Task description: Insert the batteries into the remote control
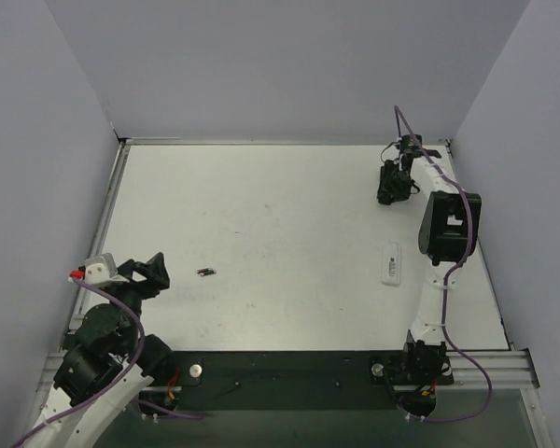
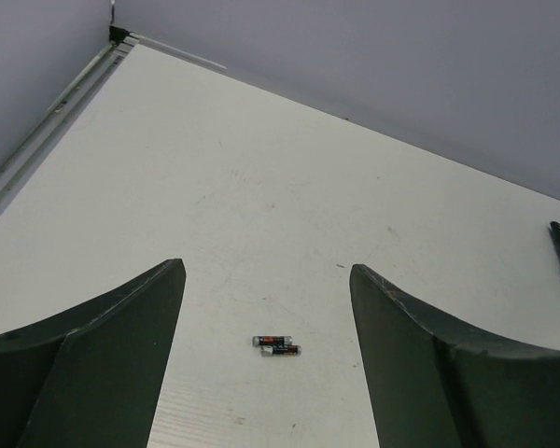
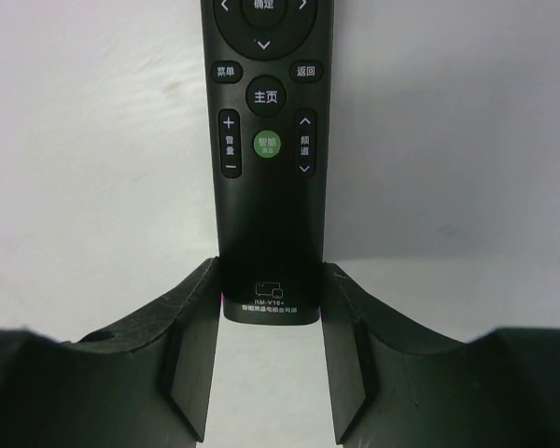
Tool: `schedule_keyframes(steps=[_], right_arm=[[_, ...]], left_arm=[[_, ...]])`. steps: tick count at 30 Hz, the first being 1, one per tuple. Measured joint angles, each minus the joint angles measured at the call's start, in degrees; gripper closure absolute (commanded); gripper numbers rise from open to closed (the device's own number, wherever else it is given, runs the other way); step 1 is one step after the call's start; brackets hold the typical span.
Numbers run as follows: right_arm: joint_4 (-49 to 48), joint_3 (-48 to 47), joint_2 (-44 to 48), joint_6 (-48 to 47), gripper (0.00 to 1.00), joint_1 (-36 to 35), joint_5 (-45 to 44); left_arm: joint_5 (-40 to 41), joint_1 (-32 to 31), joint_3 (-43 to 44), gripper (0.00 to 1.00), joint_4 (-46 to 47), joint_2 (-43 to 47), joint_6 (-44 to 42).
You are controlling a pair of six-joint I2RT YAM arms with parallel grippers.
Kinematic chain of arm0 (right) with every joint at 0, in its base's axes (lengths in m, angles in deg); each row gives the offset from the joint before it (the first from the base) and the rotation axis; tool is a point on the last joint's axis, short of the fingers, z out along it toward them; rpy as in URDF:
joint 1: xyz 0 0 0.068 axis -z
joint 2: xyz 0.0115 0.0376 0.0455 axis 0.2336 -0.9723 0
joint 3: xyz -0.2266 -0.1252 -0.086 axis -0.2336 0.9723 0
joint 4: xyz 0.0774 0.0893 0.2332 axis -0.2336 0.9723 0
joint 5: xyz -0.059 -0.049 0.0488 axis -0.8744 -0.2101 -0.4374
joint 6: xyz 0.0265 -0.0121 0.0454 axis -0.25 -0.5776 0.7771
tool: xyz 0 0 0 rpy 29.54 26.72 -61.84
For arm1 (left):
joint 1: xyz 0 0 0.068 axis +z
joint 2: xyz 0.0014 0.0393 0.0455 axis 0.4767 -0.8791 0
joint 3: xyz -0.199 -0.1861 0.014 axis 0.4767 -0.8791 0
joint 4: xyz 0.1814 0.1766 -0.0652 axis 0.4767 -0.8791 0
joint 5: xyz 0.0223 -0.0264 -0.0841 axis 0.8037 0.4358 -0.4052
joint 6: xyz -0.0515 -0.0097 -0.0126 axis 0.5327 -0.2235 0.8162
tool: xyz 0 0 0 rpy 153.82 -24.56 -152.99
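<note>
Black plastic fills the right wrist view: the black remote (image 3: pixel 267 201) shows its button side to the camera, its bottom end pinched between the two fingers of the right claw (image 3: pixel 269 275), which is set narrow on it at about 1 o'clock on the worktop (image 1: pixel 289 205), close to the far right corner. Whether the remote is lifted or resting flat I cannot tell from here. Two batteries (image 2: pixel 276 344) lie side by side, touching, out at 9 o'clock, with the left claw (image 2: pixel 266 271) spread wide and holding nothing, pointed at them from just short. A white remote (image 1: pixel 392 263) sits apart at roughly 4 o'clock, beside the right arm; it is too small in the overhead view to say whether its back is open. By my reading the job has barely begun: no battery is picked up, none sits in a compartment, and the held remote shows its keys, so its battery bay is presumably on the hidden side. Left to do: expose the bay, fetch each battery, seat both.
</note>
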Motion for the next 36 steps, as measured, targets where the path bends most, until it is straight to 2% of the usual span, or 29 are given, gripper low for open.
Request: schedule_keyframes(steps=[9,18,25,36], right_arm=[[-13.9,28.8,25.0,9.9,1.00,-12.4,14.3],[-33.1,55.5,43.8,21.2,1.00,-25.8,27.0],[-47.6,64.5,54.2,28.1,1.00,-36.2,34.4],[-60.7,69.7,63.0,35.0,1.00,-42.5,40.6]], left_arm=[[-15.9,0.0,-4.0,0.16,7.1,-9.5,7.9],[-32.0,0.0,-12.6,0.14,27.2,-22.2,18.7],[-40.3,0.1,-16.1,0.14,44.9,-31.5,25.4],[-51.7,0.8,-19.7,0.13,73.5,-40.7,32.4]])
